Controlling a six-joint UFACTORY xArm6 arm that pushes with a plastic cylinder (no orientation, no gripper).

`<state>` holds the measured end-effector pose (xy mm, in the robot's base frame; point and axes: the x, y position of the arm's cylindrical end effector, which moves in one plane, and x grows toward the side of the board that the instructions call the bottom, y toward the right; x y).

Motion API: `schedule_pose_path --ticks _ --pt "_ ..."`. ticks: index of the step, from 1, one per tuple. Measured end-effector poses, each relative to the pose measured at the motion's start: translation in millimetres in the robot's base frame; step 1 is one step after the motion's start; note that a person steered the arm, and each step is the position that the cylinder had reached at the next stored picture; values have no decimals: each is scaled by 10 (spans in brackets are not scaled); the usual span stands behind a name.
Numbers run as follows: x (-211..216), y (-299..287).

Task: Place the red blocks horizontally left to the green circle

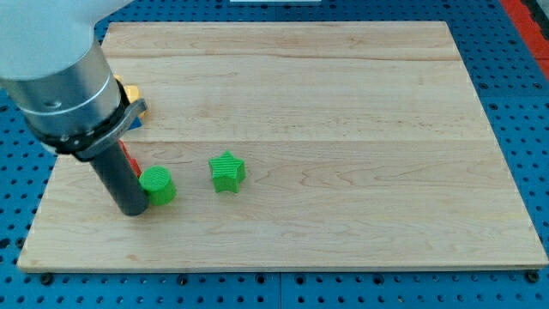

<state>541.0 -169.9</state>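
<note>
My tip (134,211), the lower end of the straight dark rod, rests on the pale wooden worktop (343,129) near its lower-left part, touching or just beside the left side of the green round block (158,184); the arm carries no gripper, so there are no jaws to be apart or together. A green star-shaped block (227,171) sits near the round one on the view's right, apart from it. A sliver of a red block (129,160), shape unclear, shows behind the rod just up-left of the green round block, while a yellow block (129,91) and a bit of blue block (135,121) peek out beside the arm's grey housing further toward the view's top.
</note>
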Motion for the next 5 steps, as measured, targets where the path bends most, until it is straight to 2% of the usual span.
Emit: schedule_pose_path --ticks 2,3,4,5 --pt "-56 578" --pt "74 571" --pt "349 366" --pt "461 -248"
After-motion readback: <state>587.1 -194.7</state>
